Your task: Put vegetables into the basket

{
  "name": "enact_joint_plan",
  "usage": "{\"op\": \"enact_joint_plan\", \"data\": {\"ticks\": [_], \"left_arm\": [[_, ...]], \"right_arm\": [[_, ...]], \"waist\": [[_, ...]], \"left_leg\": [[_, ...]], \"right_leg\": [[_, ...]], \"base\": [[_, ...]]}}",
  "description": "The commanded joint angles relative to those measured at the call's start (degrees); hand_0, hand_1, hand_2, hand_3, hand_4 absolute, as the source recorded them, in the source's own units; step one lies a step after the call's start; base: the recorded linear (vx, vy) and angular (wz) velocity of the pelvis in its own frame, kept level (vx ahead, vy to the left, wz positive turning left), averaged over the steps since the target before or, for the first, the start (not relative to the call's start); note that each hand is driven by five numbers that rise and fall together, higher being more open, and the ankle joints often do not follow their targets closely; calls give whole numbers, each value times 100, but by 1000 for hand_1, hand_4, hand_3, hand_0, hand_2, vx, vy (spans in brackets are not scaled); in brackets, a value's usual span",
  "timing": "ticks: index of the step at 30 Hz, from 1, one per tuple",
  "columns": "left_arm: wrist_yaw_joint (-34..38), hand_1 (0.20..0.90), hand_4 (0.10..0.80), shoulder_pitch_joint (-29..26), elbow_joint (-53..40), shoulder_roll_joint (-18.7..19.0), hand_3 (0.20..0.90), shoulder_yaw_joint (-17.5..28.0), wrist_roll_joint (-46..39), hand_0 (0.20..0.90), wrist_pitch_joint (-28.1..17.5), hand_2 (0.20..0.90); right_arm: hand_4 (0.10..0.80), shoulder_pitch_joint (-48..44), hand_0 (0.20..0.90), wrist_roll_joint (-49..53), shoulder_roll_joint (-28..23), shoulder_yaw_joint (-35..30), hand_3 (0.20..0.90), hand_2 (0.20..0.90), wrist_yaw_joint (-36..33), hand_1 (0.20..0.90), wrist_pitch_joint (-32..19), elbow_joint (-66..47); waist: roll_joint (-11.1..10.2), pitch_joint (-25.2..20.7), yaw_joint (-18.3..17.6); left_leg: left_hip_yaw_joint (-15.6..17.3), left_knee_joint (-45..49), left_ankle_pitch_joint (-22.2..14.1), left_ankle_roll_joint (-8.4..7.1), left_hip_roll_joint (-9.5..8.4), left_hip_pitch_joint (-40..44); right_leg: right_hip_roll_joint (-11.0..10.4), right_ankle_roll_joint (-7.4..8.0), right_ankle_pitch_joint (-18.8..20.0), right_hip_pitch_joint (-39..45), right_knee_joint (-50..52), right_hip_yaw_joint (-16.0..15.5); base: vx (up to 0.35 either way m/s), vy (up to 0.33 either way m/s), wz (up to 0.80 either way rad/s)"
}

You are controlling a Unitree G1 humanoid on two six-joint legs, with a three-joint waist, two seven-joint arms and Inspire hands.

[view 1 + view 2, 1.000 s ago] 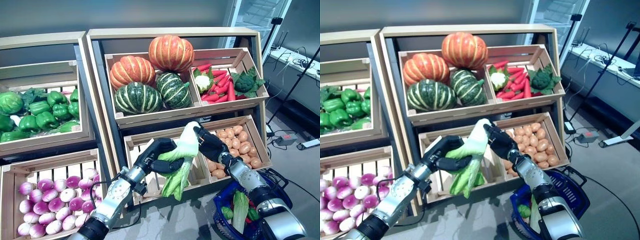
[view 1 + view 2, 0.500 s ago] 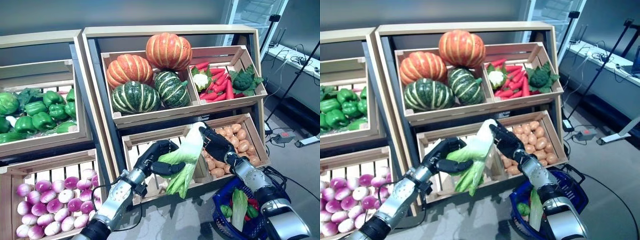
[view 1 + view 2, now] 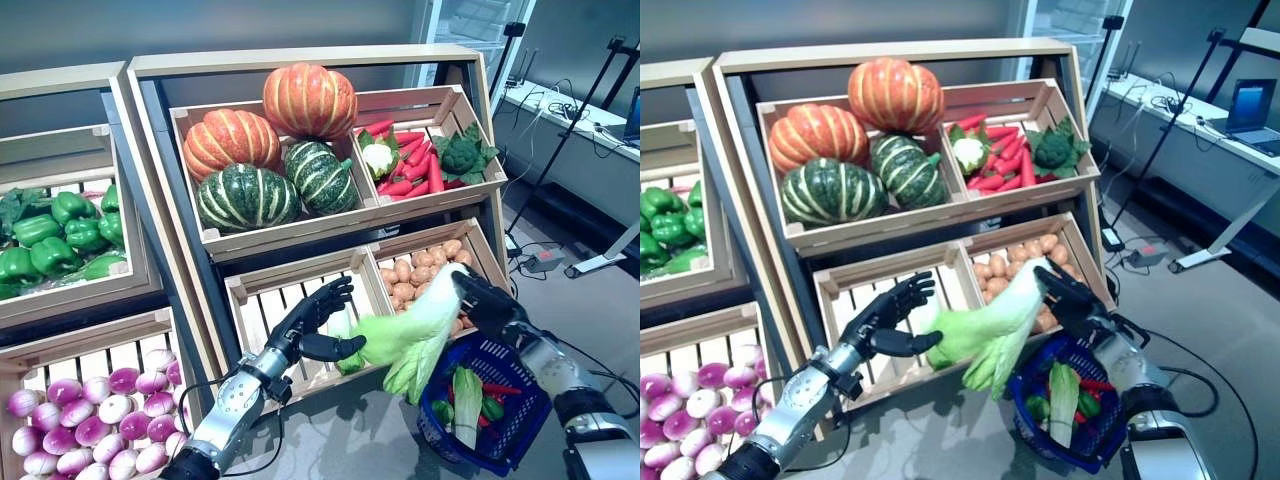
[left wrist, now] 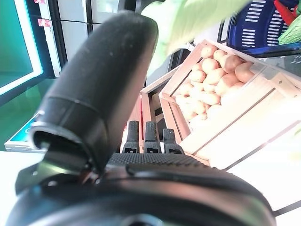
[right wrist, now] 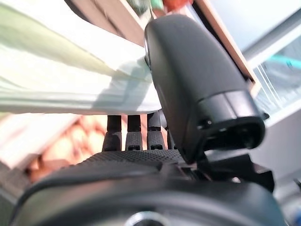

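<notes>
Right robot hand (image 3: 487,303) grips cabbage (image 3: 410,335) beside basket (image 3: 520,425) rim; left robot hand (image 3: 312,322) released

Grey wall (image 3: 200,25) behind a wooden produce stand (image 3: 300,58) of slatted crates. Grey floor (image 3: 1240,300) to the right. White desk (image 3: 1160,115) at the far right carrying a laptop (image 3: 1248,105); black tripod stand (image 3: 1185,85) in front of it. Power strip (image 3: 1140,256) on the floor.

Mock grocery: vegetable crates (image 3: 300,225), lab desks (image 3: 1200,130)
</notes>
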Motion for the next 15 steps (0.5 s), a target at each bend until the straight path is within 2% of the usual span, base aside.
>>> {"op": "enact_joint_plan", "data": {"ticks": [1, 15], "left_arm": [[28, 900, 800, -423, -144, 42, 900, 244, -270, 900, -485, 900], [51, 900, 800, -424, -84, 53, 900, 79, -244, 900, -445, 900]], "right_arm": [[400, -546, 300, 197, -659, -569, 300, 300, -65, 300, -834, 96], [400, -340, 300, 93, -853, -923, 300, 300, -606, 300, -1144, 452]], "waist": [[-129, -143, -9], [-79, -128, -106]], "left_leg": [[392, 11, -670, 93, 5, 170], [495, 11, -657, 63, 50, 194]], "right_leg": [[84, -236, 87, -85, 8, -5], [121, -250, 79, -88, 8, 99]], "base": [[-6, -31, -18], [12, -34, -8]]}}
